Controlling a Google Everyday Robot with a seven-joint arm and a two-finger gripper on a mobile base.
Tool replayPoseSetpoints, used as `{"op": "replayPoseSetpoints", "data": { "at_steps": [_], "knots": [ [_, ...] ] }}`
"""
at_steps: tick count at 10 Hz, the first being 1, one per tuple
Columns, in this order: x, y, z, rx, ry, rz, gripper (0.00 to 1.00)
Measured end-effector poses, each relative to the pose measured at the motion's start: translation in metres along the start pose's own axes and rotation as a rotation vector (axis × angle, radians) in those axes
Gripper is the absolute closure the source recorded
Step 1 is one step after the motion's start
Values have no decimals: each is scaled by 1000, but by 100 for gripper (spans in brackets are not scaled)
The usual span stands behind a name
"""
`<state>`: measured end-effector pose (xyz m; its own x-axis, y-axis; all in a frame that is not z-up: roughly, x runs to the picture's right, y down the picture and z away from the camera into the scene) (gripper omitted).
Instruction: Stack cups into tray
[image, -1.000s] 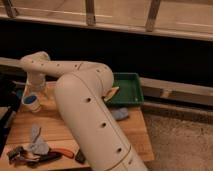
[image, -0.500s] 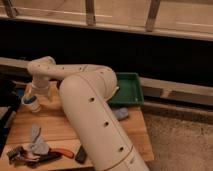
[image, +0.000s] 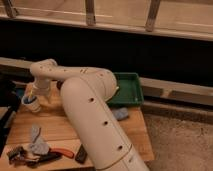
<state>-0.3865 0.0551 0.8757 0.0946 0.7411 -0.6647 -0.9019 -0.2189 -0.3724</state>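
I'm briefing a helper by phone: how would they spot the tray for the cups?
Start at the wooden table; at its far right corner, beyond the white arm, lies the green tray. It is the only green, raised-sided rectangle there, far from the gripper, which hangs at the left end by the white cup with a blue inside.

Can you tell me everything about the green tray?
The tray is green, rectangular and looks plastic, with raised sides and a flat floor. It lies flat at the far right of the wooden table. The white arm hides its left part. The tool is away from it, at the table's left, by the white cup with a blue inside.
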Motion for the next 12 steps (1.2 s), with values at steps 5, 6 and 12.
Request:
{"op": "replayPoseSetpoints", "data": {
  "at_steps": [5,6,12],
  "knots": [
    [4,8,-5,-19,6,-23,97],
    [5,13,-13,-25,4,-34,100],
    [4,42,-145,59,-134,-71,100]
  ]
}}
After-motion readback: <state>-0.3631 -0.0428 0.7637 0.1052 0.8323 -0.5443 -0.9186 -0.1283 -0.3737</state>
